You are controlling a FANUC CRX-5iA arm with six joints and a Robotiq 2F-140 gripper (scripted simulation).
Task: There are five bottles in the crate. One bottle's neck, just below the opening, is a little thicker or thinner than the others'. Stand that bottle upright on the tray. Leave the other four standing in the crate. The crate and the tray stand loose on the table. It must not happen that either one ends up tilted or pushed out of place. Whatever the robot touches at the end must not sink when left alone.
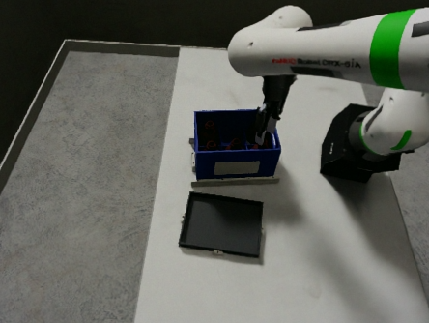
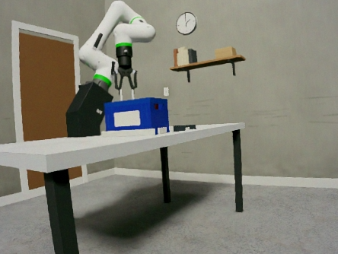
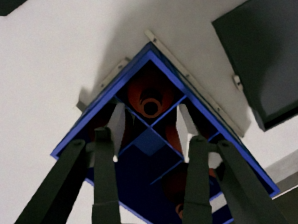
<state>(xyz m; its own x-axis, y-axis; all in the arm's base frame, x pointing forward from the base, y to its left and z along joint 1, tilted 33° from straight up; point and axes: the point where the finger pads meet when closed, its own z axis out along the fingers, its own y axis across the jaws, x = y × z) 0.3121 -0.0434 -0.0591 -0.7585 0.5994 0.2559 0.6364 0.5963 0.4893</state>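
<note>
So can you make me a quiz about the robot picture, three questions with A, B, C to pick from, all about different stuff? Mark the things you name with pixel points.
1. What colour is the crate?
A) yellow
B) blue
C) white

2. Where is the tray?
A) inside the crate
B) on the floor
C) on the table, beside the crate

3. How are the gripper's fingers?
A) apart, with nothing held
B) shut tight together
C) holding a bottle up high

Answers:
1: B, the walls of the crate (image 1: 237, 166) (image 2: 154, 114) (image 3: 107, 95) look blue.
2: C, the tray (image 1: 222, 224) (image 2: 184, 128) (image 3: 270, 60) lies on the white table (image 1: 290, 280) (image 2: 114, 146) (image 3: 40, 75).
3: A, the gripper (image 1: 267, 132) (image 2: 127, 95) (image 3: 150, 114) shows a gap between its fingers.
</note>
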